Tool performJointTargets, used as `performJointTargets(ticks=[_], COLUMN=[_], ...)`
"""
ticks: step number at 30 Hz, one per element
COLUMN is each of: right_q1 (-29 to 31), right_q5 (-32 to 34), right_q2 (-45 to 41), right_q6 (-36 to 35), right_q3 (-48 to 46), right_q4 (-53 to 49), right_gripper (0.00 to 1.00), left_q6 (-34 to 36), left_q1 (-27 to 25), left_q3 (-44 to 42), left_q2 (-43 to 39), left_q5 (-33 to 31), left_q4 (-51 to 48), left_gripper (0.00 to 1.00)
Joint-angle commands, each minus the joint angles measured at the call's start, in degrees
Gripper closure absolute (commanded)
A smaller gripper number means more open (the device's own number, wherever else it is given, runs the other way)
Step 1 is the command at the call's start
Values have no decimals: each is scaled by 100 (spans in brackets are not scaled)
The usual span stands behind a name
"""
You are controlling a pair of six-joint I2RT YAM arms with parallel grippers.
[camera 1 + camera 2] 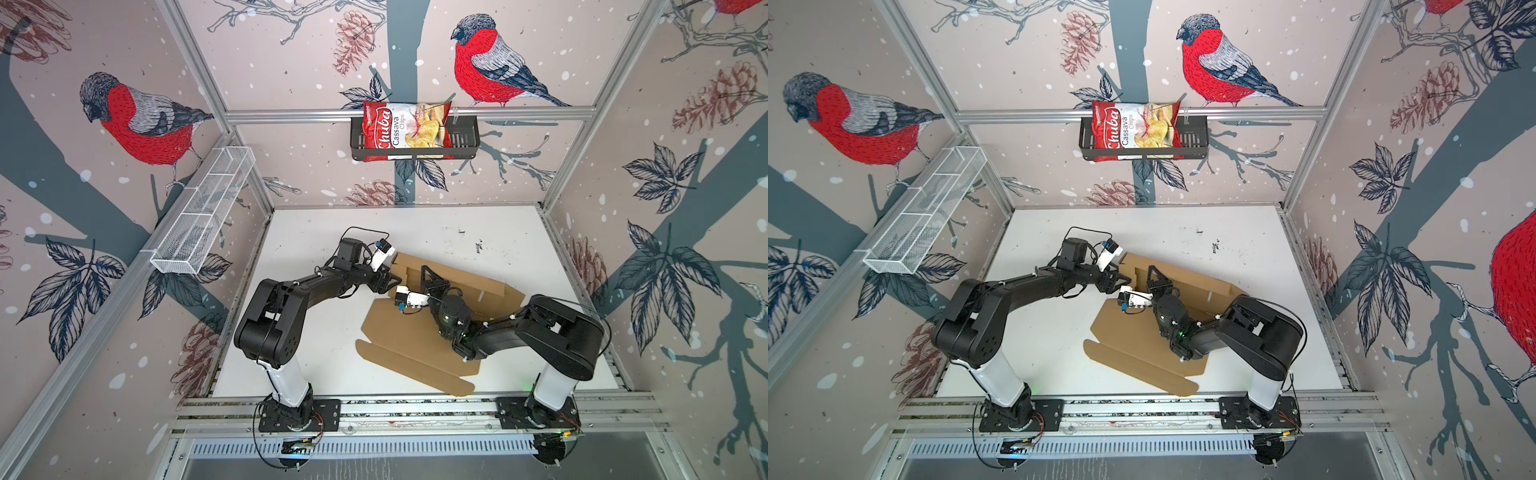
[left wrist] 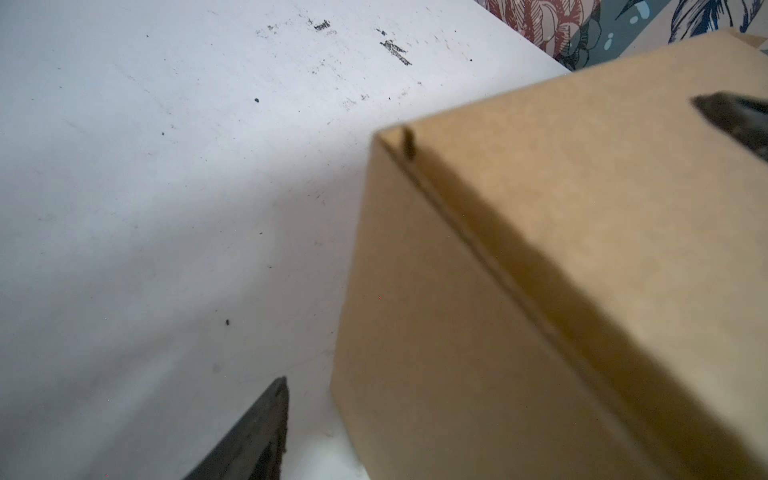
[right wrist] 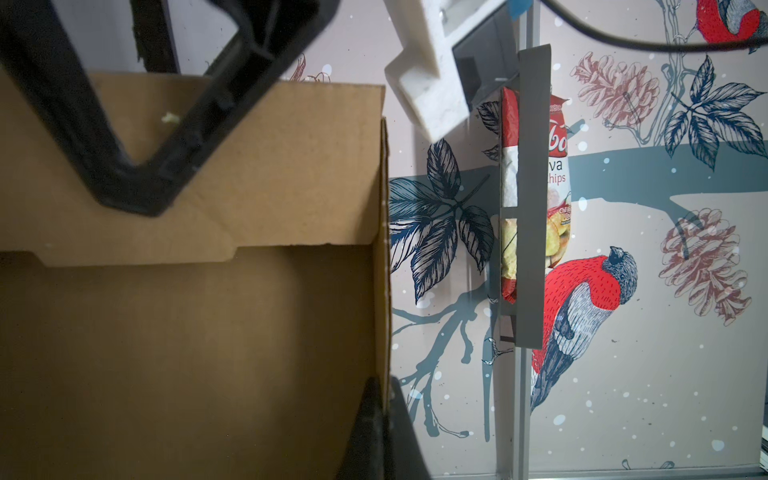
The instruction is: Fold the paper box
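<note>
**Item: paper box [image 1: 399,332], part-formed.** Plain brown corrugated sheet, lying on the white counter [image 1: 332,232] right of centre, between the two arms. The far portion was raised into walls. The near panels lay flat, reaching toward the front rail. The long axis of the raised part ran from the far left down toward the right arm's elbow.

**Left gripper [image 1: 390,279].** It was placed at the left end of the raised part, jaws apart. In the left wrist view one finger hung outside over bare counter and the other lay over cardboard, so the corner wall stood between them.

**Right gripper [image 1: 426,271].** It sat just beside the left one, inside the box. Its jaws were together, pinching the top edge of an upright wall, as the right wrist view showed.

**Relation of note.** Both grippers met at the same left corner, and the left arm was the nearer to the end wall. Judged so, the coming move depended on that wall staying between the left jaws while the right held its neighbour upright.

**Also present.** Red chips bag [image 1: 405,131] in a wall basket, well apart.
</note>
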Motion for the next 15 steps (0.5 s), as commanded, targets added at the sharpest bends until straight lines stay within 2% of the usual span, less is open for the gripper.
performJointTargets(ticks=[1, 10, 15], right_q1=[-6, -30, -30], right_q5=[-122, -155, -179], right_q2=[-28, -97, -164], right_q6=[270, 421, 571], right_q3=[70, 132, 176], right_q4=[-94, -197, -335], right_gripper=[100, 100, 100], left_q6=[-310, -448, -626], left_q1=[-198, -345, -382], left_q3=[-115, -640, -730], left_q2=[-33, -404, -415], left_q5=[-602, -1550, -1589], left_q4=[574, 1128, 1489], left_gripper=[33, 51, 61])
